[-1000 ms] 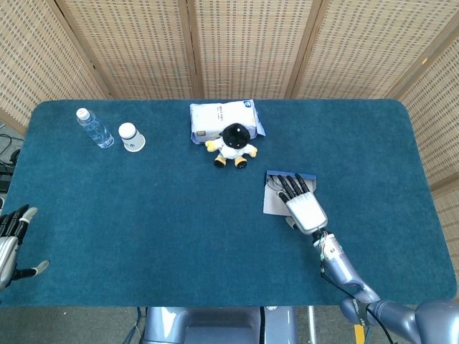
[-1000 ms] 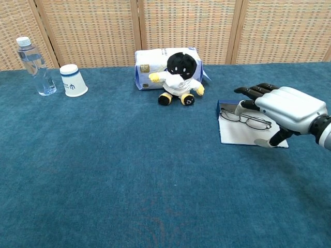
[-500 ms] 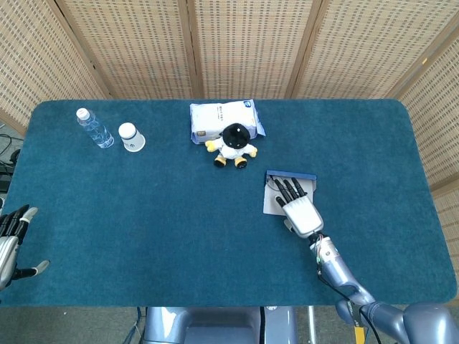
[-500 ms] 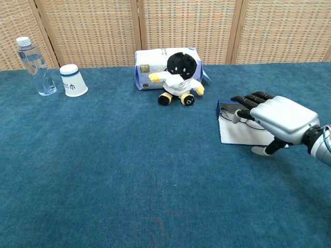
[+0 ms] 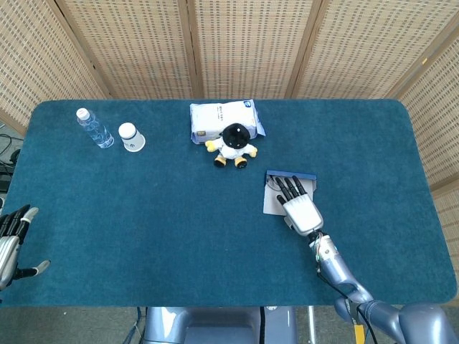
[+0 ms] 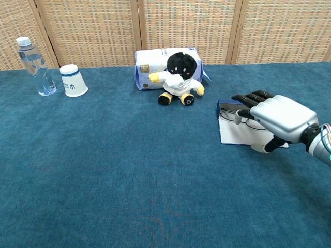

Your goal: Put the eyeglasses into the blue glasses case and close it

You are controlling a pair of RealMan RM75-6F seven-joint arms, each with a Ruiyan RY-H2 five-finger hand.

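Observation:
The blue glasses case (image 5: 290, 175) (image 6: 225, 106) lies open on the right part of the table, its pale inside (image 6: 235, 135) facing up. The eyeglasses (image 6: 229, 115) lie in it, mostly hidden under my right hand (image 5: 301, 208) (image 6: 276, 115). That hand hovers palm down over the case, its fingers stretched out toward the case's far blue edge; I cannot tell whether they touch the glasses. My left hand (image 5: 10, 242) hangs over the table's front left edge with its fingers apart and nothing in it. The chest view does not show it.
A plush toy (image 5: 233, 145) (image 6: 179, 72) sits in front of a white tissue pack (image 5: 222, 118) (image 6: 155, 61) at the back middle. A paper cup (image 5: 130, 137) (image 6: 72, 80) and a water bottle (image 5: 94, 128) (image 6: 32, 58) stand at the back left.
My right hand has dropped lower over the case and drawn slightly back toward me, now covering more of the glasses. The left hand has barely moved.

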